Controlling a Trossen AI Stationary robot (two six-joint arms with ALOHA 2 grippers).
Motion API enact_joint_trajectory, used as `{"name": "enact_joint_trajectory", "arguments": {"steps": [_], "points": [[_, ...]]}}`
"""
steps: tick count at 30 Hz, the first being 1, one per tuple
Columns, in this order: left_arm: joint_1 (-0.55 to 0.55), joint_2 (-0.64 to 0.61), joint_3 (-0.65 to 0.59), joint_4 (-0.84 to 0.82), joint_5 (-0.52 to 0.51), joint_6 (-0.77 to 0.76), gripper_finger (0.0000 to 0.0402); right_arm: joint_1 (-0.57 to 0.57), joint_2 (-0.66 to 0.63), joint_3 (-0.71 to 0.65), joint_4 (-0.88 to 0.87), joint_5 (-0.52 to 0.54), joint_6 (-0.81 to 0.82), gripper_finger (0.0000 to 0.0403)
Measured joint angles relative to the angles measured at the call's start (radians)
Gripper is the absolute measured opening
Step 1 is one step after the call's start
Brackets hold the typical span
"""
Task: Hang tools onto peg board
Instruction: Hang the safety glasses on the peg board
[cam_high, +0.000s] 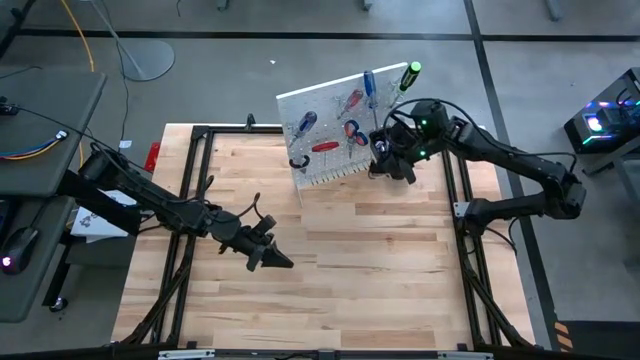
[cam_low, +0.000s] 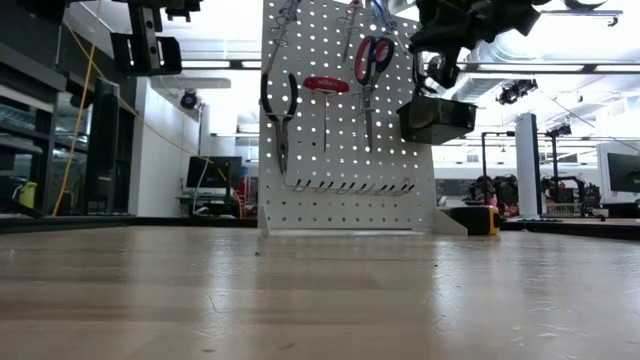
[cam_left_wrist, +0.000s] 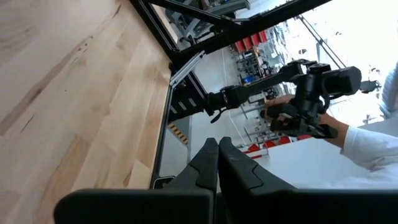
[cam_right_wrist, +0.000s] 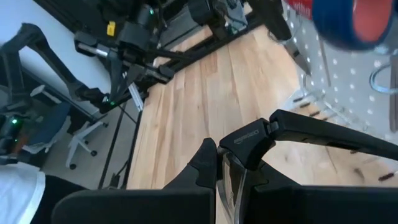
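Note:
The white peg board (cam_high: 335, 115) (cam_low: 340, 190) stands tilted at the table's far edge. On it hang dark-handled pliers (cam_low: 280, 110), a red-handled screwdriver (cam_low: 326, 85) and red-and-blue scissors (cam_low: 373, 55). Blue (cam_high: 369, 85) and green-black (cam_high: 410, 72) screwdrivers stick up from its top. A black bin (cam_low: 437, 120) (cam_right_wrist: 323, 134) hangs at its right side. My right gripper (cam_high: 385, 165) (cam_low: 440, 75) (cam_right_wrist: 217, 163) hovers just above that bin, pointing more sideways than down, fingers shut. My left gripper (cam_high: 280, 262) (cam_left_wrist: 218, 146) is shut and holds nothing, above the table's left half. My right gripper's fingertips hold a pair of black-framed glasses.
A black metal frame (cam_high: 200, 135) runs around the wooden table top (cam_high: 380, 260). A yellow tape measure (cam_low: 485, 220) sits on the table beside the board's foot. A person's white sleeve (cam_left_wrist: 367, 146) shows beyond the table in the left wrist view.

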Motion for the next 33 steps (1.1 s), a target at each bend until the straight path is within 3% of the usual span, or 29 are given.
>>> {"name": "enact_joint_trajectory", "arguments": {"steps": [13,19,27,33], "points": [[0.001,0.0,0.0,-0.003,0.0,-0.008,0.0,0.0,0.0,0.0,-0.134,-0.015,0.017,0.0002],[0.002,0.0,0.0,-0.004,-0.018,-0.002,0.0,0.0,0.0,0.0,-0.09,0.02,0.062,0.0005],[0.002,0.0,0.0,-0.004,-0.024,-0.001,0.0,0.003,0.0,0.0,-0.09,0.107,0.085,0.0064],[0.002,0.0,0.0,-0.005,-0.026,0.01,0.0,0.003,0.0,0.0,-0.09,0.239,0.096,0.0074]]}}
